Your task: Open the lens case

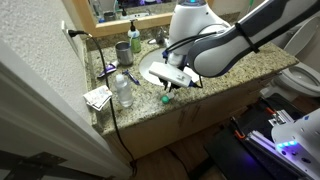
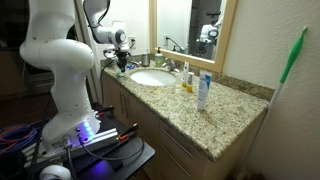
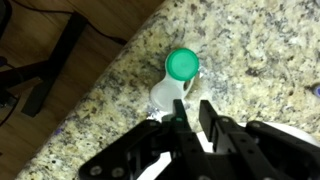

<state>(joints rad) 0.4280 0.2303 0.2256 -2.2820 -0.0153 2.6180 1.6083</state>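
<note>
The lens case [image 3: 176, 80] lies on the countertop [image 1: 215, 95] near its front edge, just before the sink [image 1: 150, 72] and under the gripper [image 3: 191, 118], with the water bottle [image 1: 123, 88] beside the sink, papers [image 1: 98, 97] at the front corner, and a cup [image 1: 121, 52] by the back edge.

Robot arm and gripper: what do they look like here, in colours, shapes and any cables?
The arm is built of bulky, rounded, glossy white shells with dark grey sections toward the wrist, where black cables loop beside it. In the wrist view the gripper is matte black, with angular linked fingers. No markings are legible.
</note>
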